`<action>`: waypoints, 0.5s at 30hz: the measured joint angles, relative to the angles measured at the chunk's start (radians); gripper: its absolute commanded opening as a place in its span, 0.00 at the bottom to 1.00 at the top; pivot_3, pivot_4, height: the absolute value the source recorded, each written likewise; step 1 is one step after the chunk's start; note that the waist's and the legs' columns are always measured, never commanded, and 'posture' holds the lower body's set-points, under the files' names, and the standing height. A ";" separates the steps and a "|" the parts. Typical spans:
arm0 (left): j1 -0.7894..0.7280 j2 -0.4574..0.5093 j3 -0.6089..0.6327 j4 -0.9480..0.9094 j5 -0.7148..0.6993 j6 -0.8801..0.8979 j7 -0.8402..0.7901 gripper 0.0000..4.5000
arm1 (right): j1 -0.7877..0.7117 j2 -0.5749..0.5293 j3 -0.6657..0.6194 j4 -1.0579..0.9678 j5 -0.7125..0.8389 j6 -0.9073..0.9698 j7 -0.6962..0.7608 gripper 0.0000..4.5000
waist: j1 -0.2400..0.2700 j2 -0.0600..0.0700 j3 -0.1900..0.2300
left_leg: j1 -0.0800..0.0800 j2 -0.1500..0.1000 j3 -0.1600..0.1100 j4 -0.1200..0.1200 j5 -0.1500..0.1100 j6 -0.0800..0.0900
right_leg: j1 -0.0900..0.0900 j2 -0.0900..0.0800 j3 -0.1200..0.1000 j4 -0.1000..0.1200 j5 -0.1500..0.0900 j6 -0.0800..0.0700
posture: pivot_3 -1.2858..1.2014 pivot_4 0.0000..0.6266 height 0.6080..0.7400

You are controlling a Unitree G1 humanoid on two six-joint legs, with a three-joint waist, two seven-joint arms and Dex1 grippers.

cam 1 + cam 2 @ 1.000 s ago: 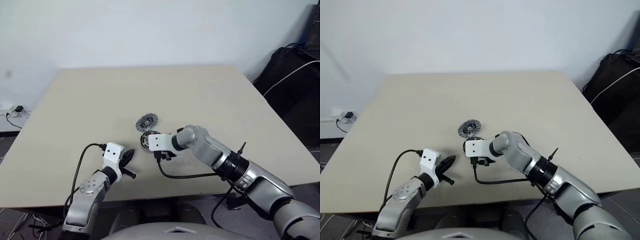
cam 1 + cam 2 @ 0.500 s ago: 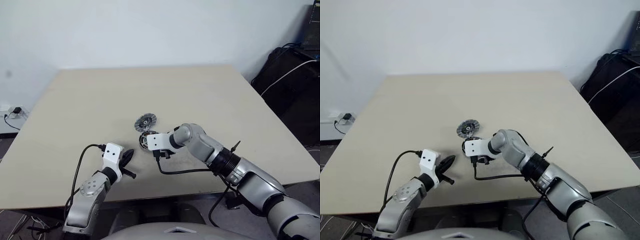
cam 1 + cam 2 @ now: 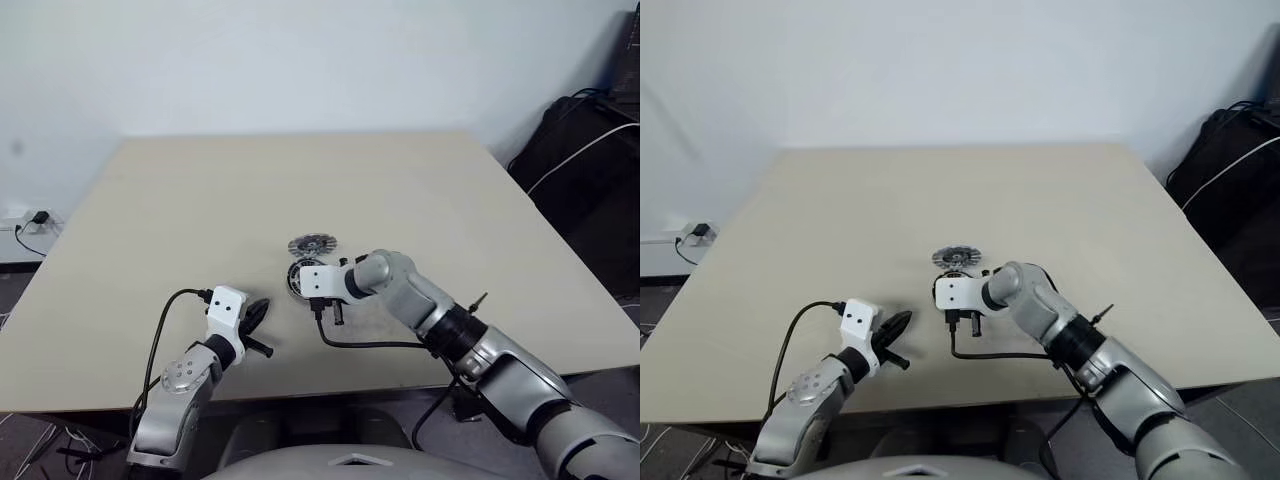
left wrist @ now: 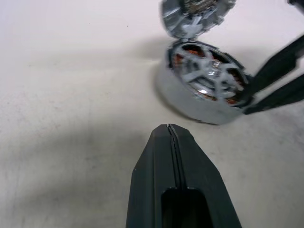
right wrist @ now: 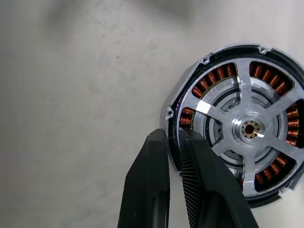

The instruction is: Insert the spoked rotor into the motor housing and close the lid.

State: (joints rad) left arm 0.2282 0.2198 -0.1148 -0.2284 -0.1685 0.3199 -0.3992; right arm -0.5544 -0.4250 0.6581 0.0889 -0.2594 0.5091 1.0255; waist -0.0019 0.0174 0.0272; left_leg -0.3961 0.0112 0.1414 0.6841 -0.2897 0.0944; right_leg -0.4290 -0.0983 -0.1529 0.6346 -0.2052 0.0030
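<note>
- The motor housing (image 5: 237, 126) lies flat on the table (image 3: 200, 200), open face up, with the spoked rotor (image 5: 250, 128) seated inside
- Copper windings show between the silver spokes
- The right gripper (image 5: 173, 137) pinches the housing rim, one finger outside, one inside
- The lid (image 3: 311, 244) lies just beyond the housing
- The left gripper (image 4: 169, 130) is closed, empty, near the housing

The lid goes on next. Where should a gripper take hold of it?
Probably pinch its outer rim from above, on the far side: the lid lies flat, a thin disc, close beside the motor housing on its far side.
</note>
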 measured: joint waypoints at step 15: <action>-0.017 -0.001 -0.016 0.034 0.000 -0.002 -0.022 0.00 | 0.317 0.071 -0.226 -0.464 0.171 0.592 -0.179 0.02 | 0.005 -0.002 0.002 | 0.000 0.001 -0.001 0.000 -0.002 0.003 | 0.000 0.000 -0.002 -0.003 -0.001 0.000 | 0.52 0.00 1.00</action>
State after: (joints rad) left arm 0.2116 0.2187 -0.1305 -0.1941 -0.1687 0.3177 -0.4215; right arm -0.2378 -0.3542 0.4319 -0.3752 -0.0888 1.1013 0.8466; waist 0.0035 0.0153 0.0290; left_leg -0.3963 0.0121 0.1408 0.6838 -0.2914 0.0969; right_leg -0.4288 -0.0985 -0.1545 0.6319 -0.2058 0.0027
